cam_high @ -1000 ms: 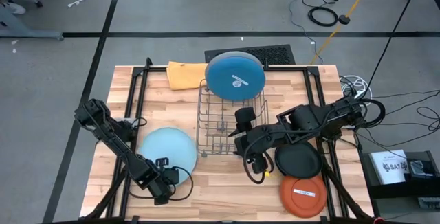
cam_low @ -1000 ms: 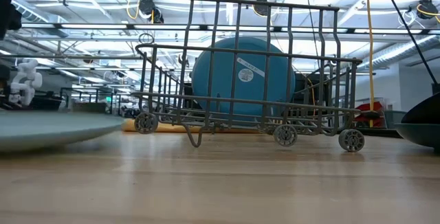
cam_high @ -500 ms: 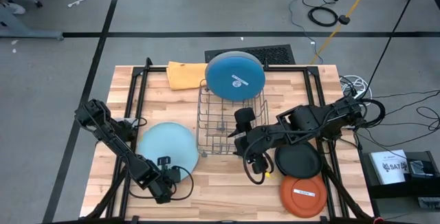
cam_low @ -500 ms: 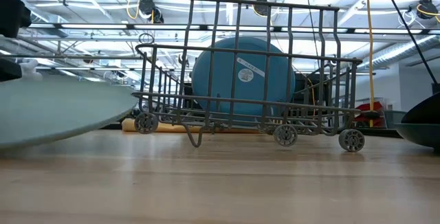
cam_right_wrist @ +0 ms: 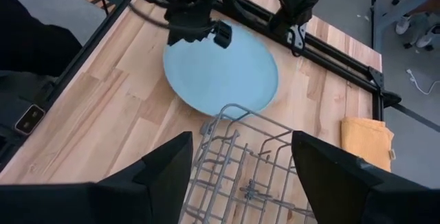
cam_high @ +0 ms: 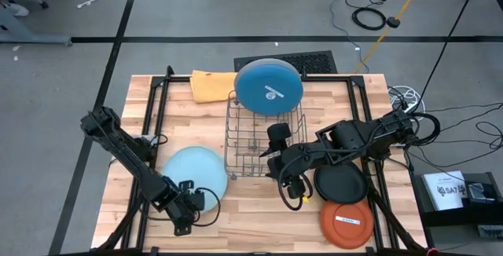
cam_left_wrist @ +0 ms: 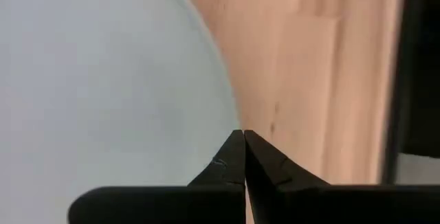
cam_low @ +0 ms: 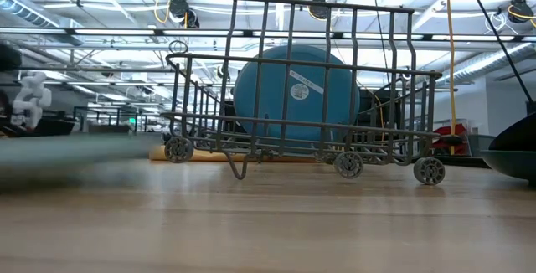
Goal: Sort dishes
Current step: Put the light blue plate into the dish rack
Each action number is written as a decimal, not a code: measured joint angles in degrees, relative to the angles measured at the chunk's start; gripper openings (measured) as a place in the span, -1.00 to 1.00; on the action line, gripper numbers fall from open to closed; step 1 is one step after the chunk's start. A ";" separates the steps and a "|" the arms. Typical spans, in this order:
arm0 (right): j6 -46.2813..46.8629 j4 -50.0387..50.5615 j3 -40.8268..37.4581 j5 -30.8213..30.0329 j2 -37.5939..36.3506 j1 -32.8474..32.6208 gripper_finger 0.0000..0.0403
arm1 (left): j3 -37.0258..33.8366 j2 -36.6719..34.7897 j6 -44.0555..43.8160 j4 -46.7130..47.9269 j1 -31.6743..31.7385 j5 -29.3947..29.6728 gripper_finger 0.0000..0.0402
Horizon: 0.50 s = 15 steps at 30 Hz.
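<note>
The large light blue plate [cam_high: 194,173] lies on the front left part of the wooden table [cam_high: 259,217], just beside the wire rack [cam_high: 264,142], which stands at the table's middle. In the right wrist view the same plate [cam_right_wrist: 221,74] shows pale, with its far rim under my left arm. My left gripper [cam_high: 191,206] sits at the plate's front edge; in the left wrist view my two dark fingers [cam_left_wrist: 230,165] are pressed tip to tip right at the plate's rim [cam_left_wrist: 103,86]. Whether the rim is actually caught between them, I cannot tell. In the low view the plate [cam_low: 75,151] is a blurred band at the left.

The large blue plate [cam_high: 269,86] stands upright on edge at the rack's far end, white sticker facing up toward the overhead camera. The smaller black plate [cam_high: 341,182] lies flat to the right of the rack, and the smaller orange plate [cam_high: 346,222], also stickered, lies just in front of it near the table's front right corner.

My right gripper [cam_high: 292,185] hangs over the rack's front right part, fingers spread wide and holding nothing. An orange cloth [cam_high: 214,85] lies at the far edge, beside the blue plate.
</note>
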<state>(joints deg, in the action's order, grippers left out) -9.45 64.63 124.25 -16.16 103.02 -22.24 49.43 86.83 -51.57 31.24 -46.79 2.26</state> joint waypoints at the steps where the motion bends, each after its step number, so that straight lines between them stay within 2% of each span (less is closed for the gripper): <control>1: -0.06 -0.04 0.00 0.02 0.00 0.00 0.20 | -0.04 -1.27 0.08 0.32 0.00 0.24 -1.00; 5: -1.03 -1.47 0.10 0.75 0.61 0.00 0.20 | -0.02 -6.08 1.69 -0.05 -0.11 1.34 -1.00; 9: -4.27 -3.02 0.09 5.12 3.85 0.07 0.20 | 0.01 -8.27 2.44 -0.12 -0.06 2.80 -1.00; 13: -6.55 -2.92 0.07 6.61 8.23 0.09 0.20 | 0.07 -5.94 2.38 -0.28 -0.69 3.74 -0.96; 15: -6.65 -2.26 0.07 6.60 10.08 0.11 0.20 | 0.07 -3.76 2.38 -0.86 -1.35 1.53 -0.85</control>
<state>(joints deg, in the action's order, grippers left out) -16.11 62.37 124.31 -9.56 113.10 -22.13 49.50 83.07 -49.19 30.38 -48.14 3.79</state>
